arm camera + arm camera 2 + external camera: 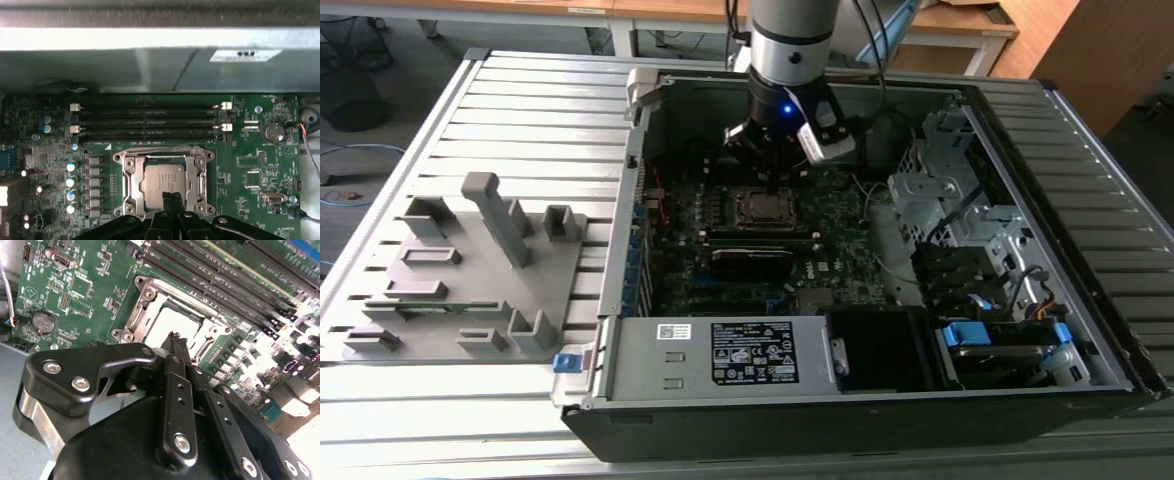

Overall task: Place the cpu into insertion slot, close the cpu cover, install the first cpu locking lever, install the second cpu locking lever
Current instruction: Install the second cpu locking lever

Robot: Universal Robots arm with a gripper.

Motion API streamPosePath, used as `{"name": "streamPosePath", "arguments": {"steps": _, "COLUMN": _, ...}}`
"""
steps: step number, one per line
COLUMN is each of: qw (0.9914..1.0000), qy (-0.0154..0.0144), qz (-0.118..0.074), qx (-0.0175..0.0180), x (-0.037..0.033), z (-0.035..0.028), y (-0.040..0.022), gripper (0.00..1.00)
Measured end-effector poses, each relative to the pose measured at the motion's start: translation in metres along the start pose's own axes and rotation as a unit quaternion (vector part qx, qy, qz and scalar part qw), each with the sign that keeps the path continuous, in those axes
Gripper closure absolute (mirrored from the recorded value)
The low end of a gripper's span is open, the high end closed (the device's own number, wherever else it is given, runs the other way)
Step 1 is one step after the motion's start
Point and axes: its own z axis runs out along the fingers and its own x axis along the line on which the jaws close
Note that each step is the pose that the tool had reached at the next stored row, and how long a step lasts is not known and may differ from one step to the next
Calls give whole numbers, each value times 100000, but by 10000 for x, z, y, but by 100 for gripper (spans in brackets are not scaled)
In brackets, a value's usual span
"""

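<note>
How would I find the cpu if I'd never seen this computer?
Look inside the open case at the green board. Below the long black slots sits a silver frame. The cpu is the shiny grey square inside it, under the claw.

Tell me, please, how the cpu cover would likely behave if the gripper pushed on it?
The cpu cover looks like thin metal framing the cpu, so it is probably stiff but light. Its shiny surface may let the closed gripper slide. It lies flat over the insertion slot, so tipping seems unlikely.
</note>
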Motion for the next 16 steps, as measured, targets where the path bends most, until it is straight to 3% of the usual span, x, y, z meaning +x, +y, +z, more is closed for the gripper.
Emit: {"name": "streamPosePath", "arguments": {"steps": 16, "qw": 100000, "qy": -6, "qz": 3, "qx": -5, "x": -6, "z": -2, "y": -183, "gripper": 89}}
